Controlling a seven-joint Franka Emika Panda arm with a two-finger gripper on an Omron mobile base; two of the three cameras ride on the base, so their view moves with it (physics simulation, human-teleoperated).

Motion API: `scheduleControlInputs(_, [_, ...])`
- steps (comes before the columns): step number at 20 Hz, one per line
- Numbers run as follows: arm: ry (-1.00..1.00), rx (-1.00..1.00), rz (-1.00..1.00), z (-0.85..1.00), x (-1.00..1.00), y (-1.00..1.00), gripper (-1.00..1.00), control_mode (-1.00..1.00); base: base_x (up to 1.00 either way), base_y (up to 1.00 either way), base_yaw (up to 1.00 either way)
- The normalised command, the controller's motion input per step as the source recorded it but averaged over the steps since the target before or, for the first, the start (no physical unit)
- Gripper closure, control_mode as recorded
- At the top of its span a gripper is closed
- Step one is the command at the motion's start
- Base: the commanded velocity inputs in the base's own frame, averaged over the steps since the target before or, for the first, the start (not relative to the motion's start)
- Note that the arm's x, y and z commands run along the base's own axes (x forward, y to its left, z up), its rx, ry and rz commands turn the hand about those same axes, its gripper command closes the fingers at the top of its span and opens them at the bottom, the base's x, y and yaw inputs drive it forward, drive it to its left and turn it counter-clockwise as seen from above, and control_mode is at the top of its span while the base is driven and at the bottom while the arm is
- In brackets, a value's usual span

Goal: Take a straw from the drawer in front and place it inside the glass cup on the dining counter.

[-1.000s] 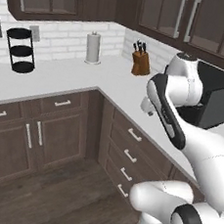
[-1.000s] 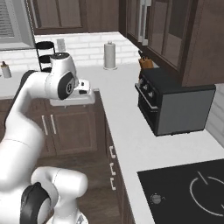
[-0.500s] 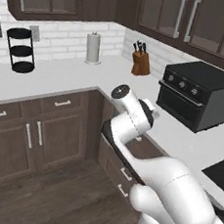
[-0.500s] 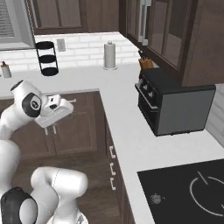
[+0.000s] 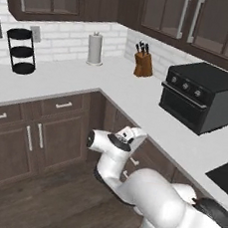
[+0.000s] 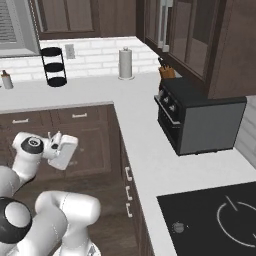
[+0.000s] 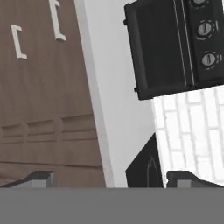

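The hand (image 5: 135, 134) is hanging low in the left base view, off a folded arm, facing the bank of dark fronts under the right-hand run of the bench (image 5: 138, 96); I cannot tell its jaws from here. The drawer (image 5: 133, 161) is sitting closed just beyond it, its short silver bar lying level. The straw is, by my judgement, lying shut inside, so the pull is coming first. A toaster oven (image 5: 203, 96) is standing on the bench above, a knife block (image 5: 143, 63) and a paper towel roll (image 5: 96, 49) are standing further back, and wooden floor (image 5: 51, 199) is running below. In the right base view the hand (image 6: 56, 136) is hovering in the corner of the L, well apart from the drawer (image 6: 126, 175), whose stacked handles are lying off to its right under the bench (image 6: 145, 145) edge. In the hand view the hand (image 7: 113, 179) is holding its fingertips (image 7: 39, 177) spread wide on nothing. The picture is rolling, so the drawer (image 7: 26, 48) handles are reading as upright bars at upper left, beside the bench (image 7: 109, 87) strip and the toaster oven (image 7: 162, 43).
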Motion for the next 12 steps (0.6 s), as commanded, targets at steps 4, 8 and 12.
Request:
scheduleControlInputs(4, [0.0, -0.29, -0.2, -0.5, 0.78, -0.02, -1.0, -1.0, 0.0, 0.0, 0.0])
scheduleControlInputs(8, [0.0, -0.25, -0.2, -0.31, 0.91, -0.02, -1.0, -1.0, 0.0, 0.0, 0.0])
scheduleControlInputs(12, [0.0, -0.22, -0.13, -0.2, 0.87, 0.0, -1.0, -1.0, 0.0, 0.0, 0.0])
